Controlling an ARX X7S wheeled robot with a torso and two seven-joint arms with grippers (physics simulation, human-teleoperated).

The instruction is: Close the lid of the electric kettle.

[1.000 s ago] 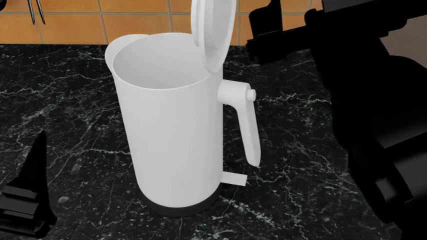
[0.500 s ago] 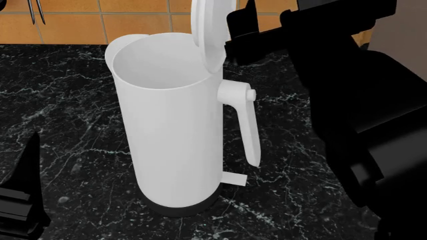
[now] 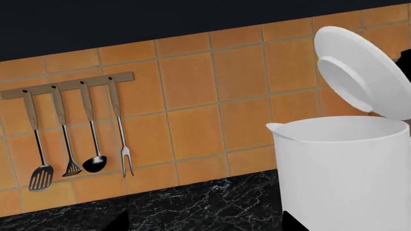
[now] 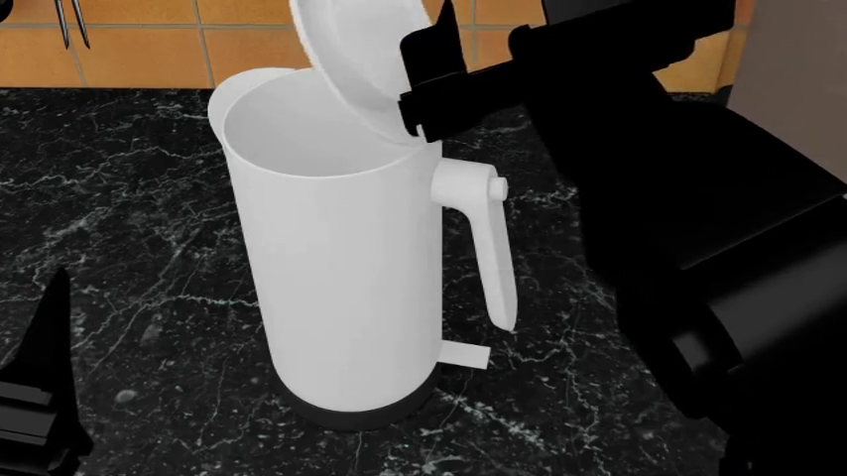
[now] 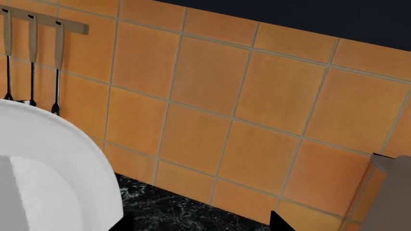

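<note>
The lid [image 4: 347, 55], a smooth white plastic disc, tilts half-open over the electric kettle [image 4: 347, 258], touching the right claw [image 4: 430, 84] at its back face; whether that claw is apart or together cannot be told. The left wrist view shows the lid's recessed underside and a wooden utensil rack [image 3: 67, 84] on orange tiles. The left claw [image 4: 40, 397] is held above the black marble table [image 4: 133, 228], its state unclear.

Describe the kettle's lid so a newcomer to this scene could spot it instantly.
On the black marble counter stands a tall white electric kettle. Above its handle a thin round white lid tilts over the open rim, the right claw against it. Nothing else here is disc-shaped.
</note>
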